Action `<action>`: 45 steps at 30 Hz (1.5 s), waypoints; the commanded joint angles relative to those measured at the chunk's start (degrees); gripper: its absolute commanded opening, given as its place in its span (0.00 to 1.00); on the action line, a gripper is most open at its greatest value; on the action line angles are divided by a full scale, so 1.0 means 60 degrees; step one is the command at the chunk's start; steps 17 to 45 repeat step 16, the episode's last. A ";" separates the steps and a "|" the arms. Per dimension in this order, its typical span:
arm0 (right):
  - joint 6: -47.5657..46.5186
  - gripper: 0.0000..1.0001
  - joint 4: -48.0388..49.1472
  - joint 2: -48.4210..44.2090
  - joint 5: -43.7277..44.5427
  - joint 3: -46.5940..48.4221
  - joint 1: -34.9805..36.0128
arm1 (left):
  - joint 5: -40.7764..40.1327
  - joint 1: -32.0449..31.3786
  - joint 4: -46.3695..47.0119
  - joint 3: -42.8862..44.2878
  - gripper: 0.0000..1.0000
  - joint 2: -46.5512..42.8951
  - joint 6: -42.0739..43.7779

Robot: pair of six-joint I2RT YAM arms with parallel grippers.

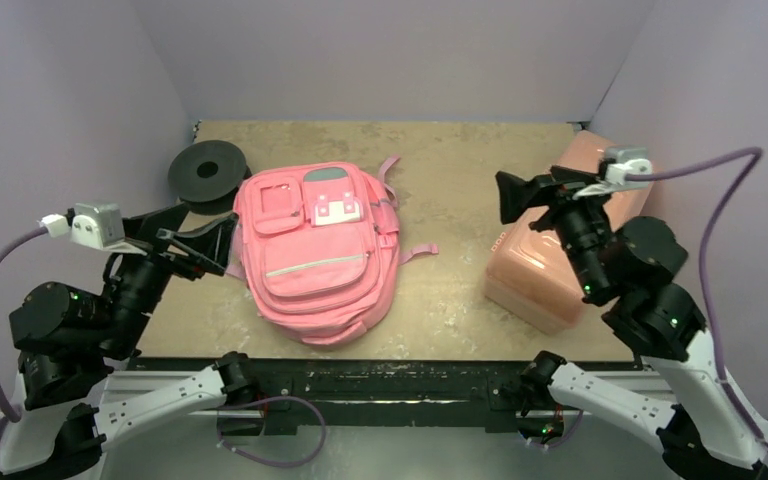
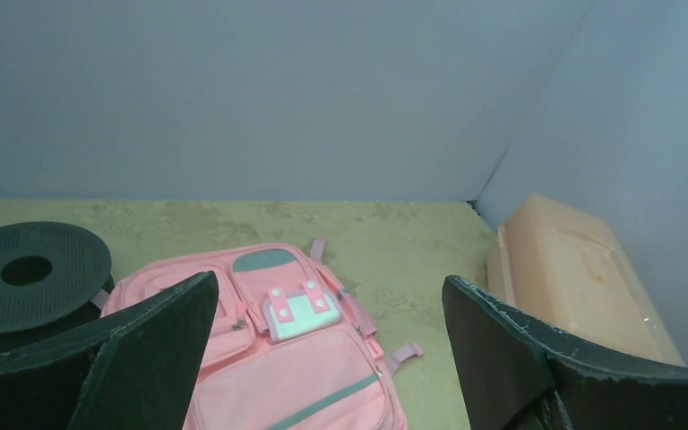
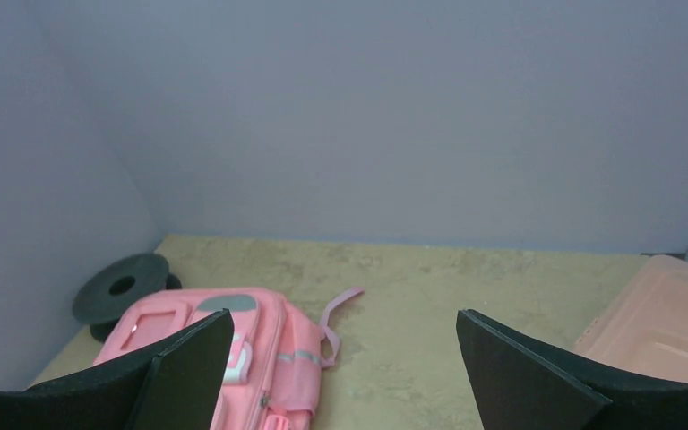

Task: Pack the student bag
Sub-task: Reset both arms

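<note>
The student bag (image 1: 315,250) is a pink fabric backpack lying flat on the tan table, front side up, zips closed, straps trailing to its right. It also shows in the left wrist view (image 2: 305,358) and the right wrist view (image 3: 188,331). My left gripper (image 1: 222,245) hovers just left of the bag, open, nothing between its fingers (image 2: 327,296). My right gripper (image 1: 508,198) hangs open to the right of the bag, above the table near the box, and is empty too (image 3: 342,322).
A rigid salmon-pink plastic box (image 1: 550,250) with its lid on stands at the right, under the right arm (image 2: 582,269) (image 3: 672,313). A black spool (image 1: 208,172) sits at the back left, touching the bag's corner (image 2: 31,273) (image 3: 124,287). Purple walls enclose three sides.
</note>
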 commanded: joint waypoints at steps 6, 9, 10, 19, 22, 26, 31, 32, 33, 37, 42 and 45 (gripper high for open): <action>-0.0289 0.99 -0.0505 -0.1064 0.0912 0.0695 0.0005 | -0.0569 -0.0009 -0.0262 0.0233 0.96 -0.0151 0.1237; -0.0232 0.99 -0.0303 -0.1469 0.0961 0.0558 0.0005 | -0.0554 0.0000 -0.0335 0.0207 0.96 -0.0153 0.1170; -0.0196 0.99 -0.0226 -0.1581 0.0986 0.0490 0.0005 | -0.0547 0.0001 -0.0337 0.0182 0.96 -0.0174 0.1150; 0.0080 0.99 -0.0228 -0.1668 0.1289 0.0138 0.0005 | -0.0468 0.0001 -0.0350 0.0027 0.96 -0.0346 0.0863; 0.0080 0.99 -0.0228 -0.1668 0.1289 0.0138 0.0005 | -0.0468 0.0001 -0.0350 0.0027 0.96 -0.0346 0.0863; 0.0080 0.99 -0.0228 -0.1668 0.1289 0.0138 0.0005 | -0.0468 0.0001 -0.0350 0.0027 0.96 -0.0346 0.0863; 0.0080 0.99 -0.0228 -0.1668 0.1289 0.0138 0.0005 | -0.0468 0.0001 -0.0350 0.0027 0.96 -0.0346 0.0863; 0.0080 0.99 -0.0228 -0.1668 0.1289 0.0138 0.0005 | -0.0468 0.0001 -0.0350 0.0027 0.96 -0.0346 0.0863; 0.0080 0.99 -0.0228 -0.1668 0.1289 0.0138 0.0005 | -0.0468 0.0001 -0.0350 0.0027 0.96 -0.0346 0.0863; 0.0080 0.99 -0.0228 -0.1668 0.1289 0.0138 0.0005 | -0.0468 0.0001 -0.0350 0.0027 0.96 -0.0346 0.0863; 0.0080 0.99 -0.0228 -0.1668 0.1289 0.0138 0.0005 | -0.0468 0.0001 -0.0350 0.0027 0.96 -0.0346 0.0863; 0.0080 0.99 -0.0228 -0.1668 0.1289 0.0138 0.0005 | -0.0468 0.0001 -0.0350 0.0027 0.96 -0.0346 0.0863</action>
